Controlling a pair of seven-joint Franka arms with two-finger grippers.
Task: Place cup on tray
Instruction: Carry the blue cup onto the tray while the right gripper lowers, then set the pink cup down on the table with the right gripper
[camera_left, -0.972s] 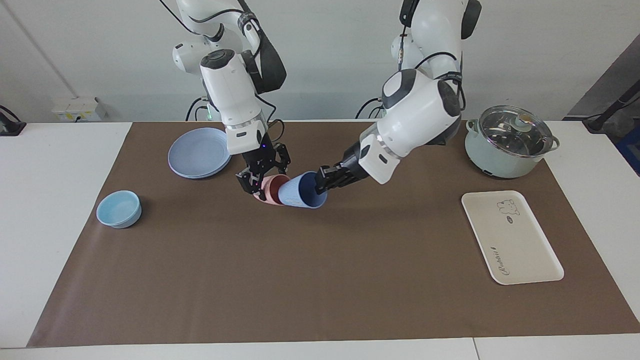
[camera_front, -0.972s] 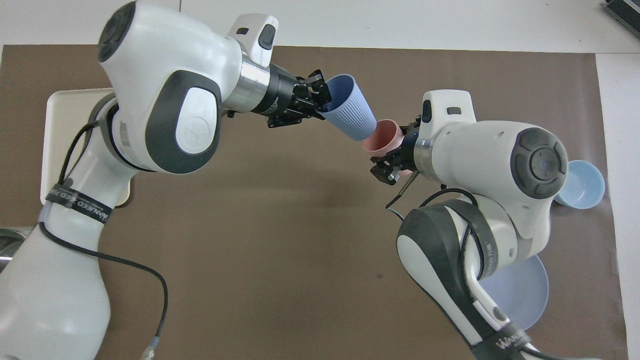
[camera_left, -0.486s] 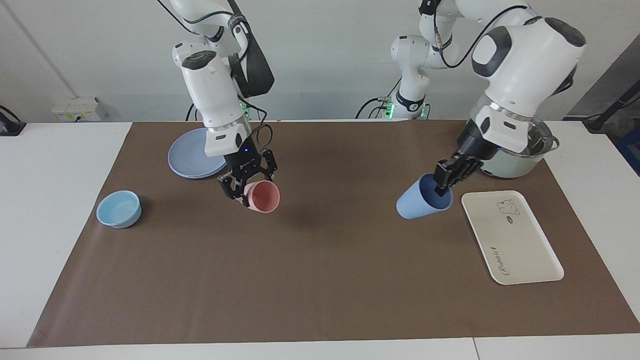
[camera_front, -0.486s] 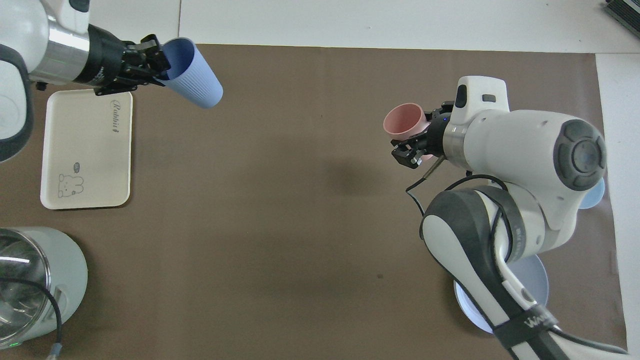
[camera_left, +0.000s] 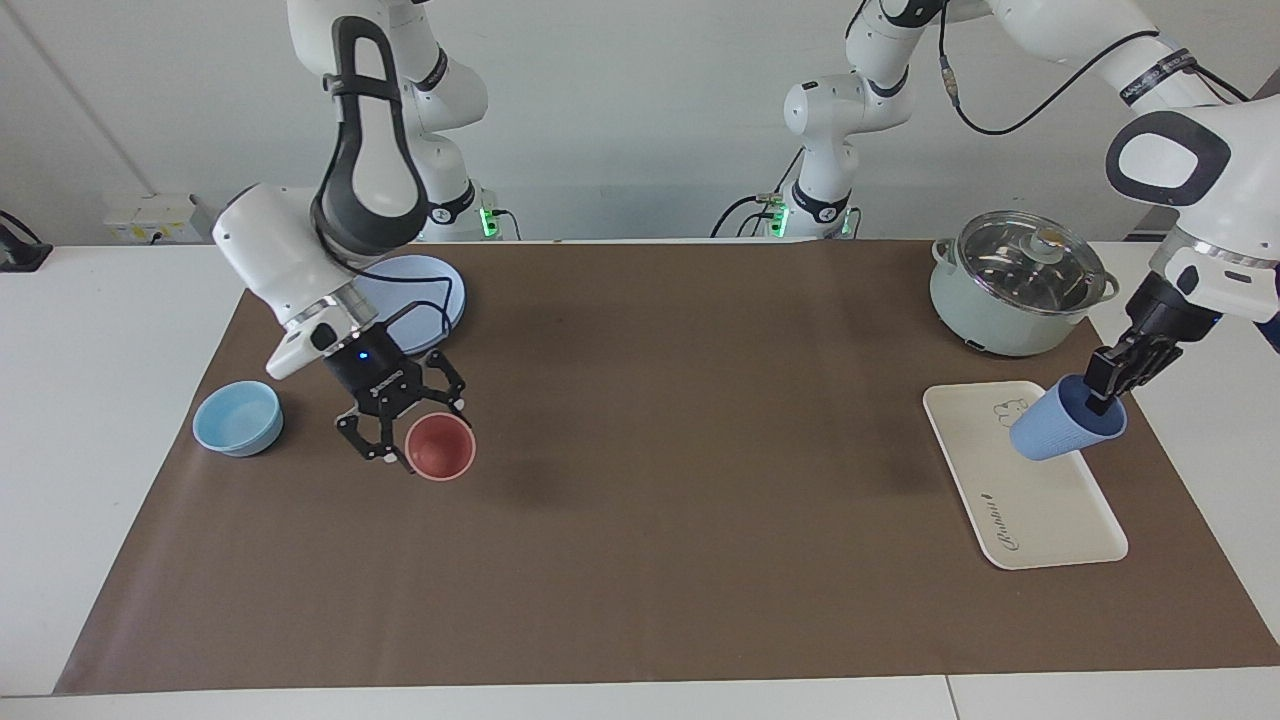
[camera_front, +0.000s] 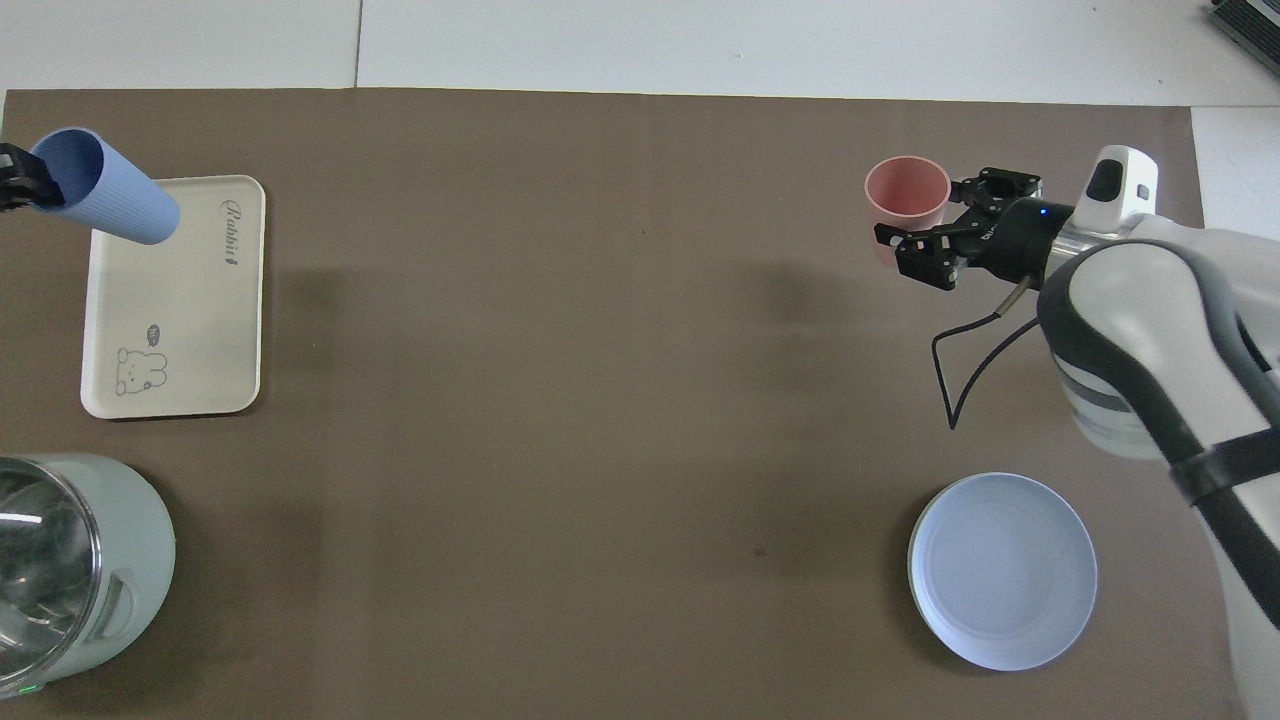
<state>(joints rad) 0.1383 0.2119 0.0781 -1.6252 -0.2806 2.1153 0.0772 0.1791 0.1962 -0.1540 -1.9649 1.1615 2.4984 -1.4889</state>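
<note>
Brown mat (camera_left: 660, 520): one tray (camera_left: 1040, 520); left hand (camera_left: 1100, 392) grips cup (camera_left: 1060, 432); right hand (camera_left: 405, 440) grips pink cup (camera_left: 440, 448).

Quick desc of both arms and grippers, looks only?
Both arms have glossy white shells with dark grey joint caps and a black cable clipped along the links. The right gripper is a black two-finger linkage with a small blue light on its wrist. The left gripper is black too.

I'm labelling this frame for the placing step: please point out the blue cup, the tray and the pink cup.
blue cup (camera_left: 1052, 437): facing view, on its ribbed side wall.
tray (camera_left: 1040, 520): facing view, on its bare floor near the lettering.
pink cup (camera_left: 438, 449): facing view, inside its open mouth.
</note>
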